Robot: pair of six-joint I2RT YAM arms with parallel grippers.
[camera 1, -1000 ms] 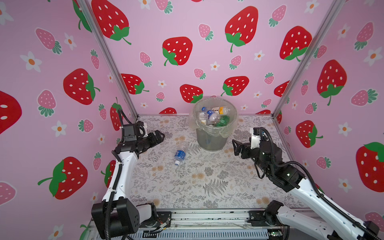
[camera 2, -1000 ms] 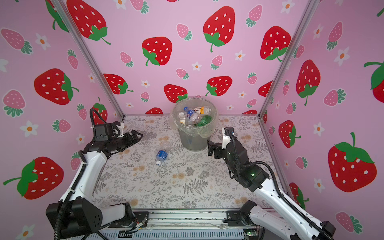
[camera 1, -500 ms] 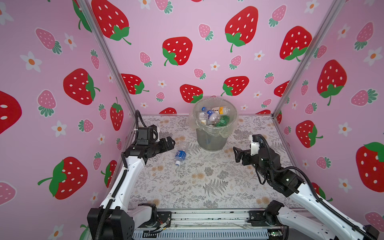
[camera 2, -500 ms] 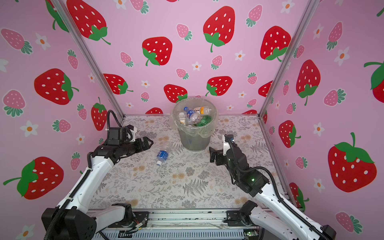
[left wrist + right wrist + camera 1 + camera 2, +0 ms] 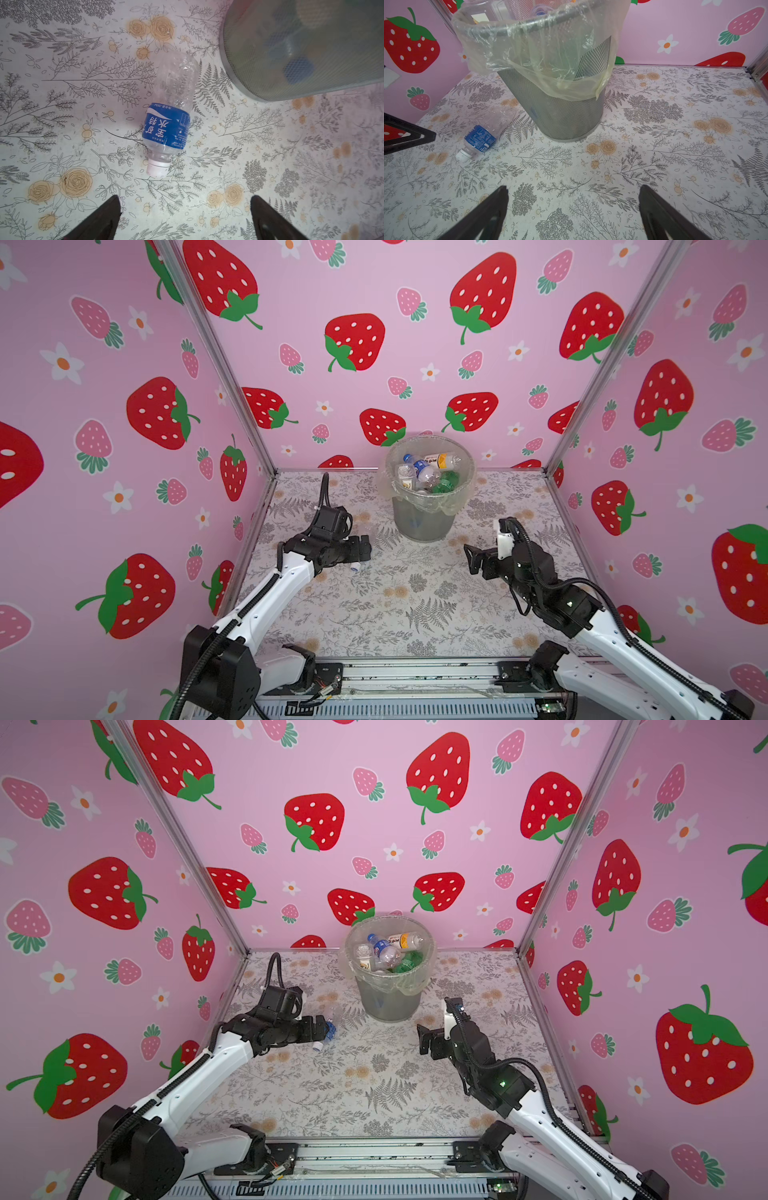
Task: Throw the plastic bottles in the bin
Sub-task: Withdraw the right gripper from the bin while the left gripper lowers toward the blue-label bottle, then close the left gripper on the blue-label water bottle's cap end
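Where strawberry walls (image 5: 374,290) enclose it, floral tabletop (image 5: 415,593) bears the bin (image 5: 419,524)

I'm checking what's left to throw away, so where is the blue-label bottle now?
The blue-label bottle lies on its side on the table, left of the bin in both top views, just ahead of the open left gripper, untouched.

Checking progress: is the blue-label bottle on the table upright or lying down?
Lying down: the bottle rests on its side on the table.
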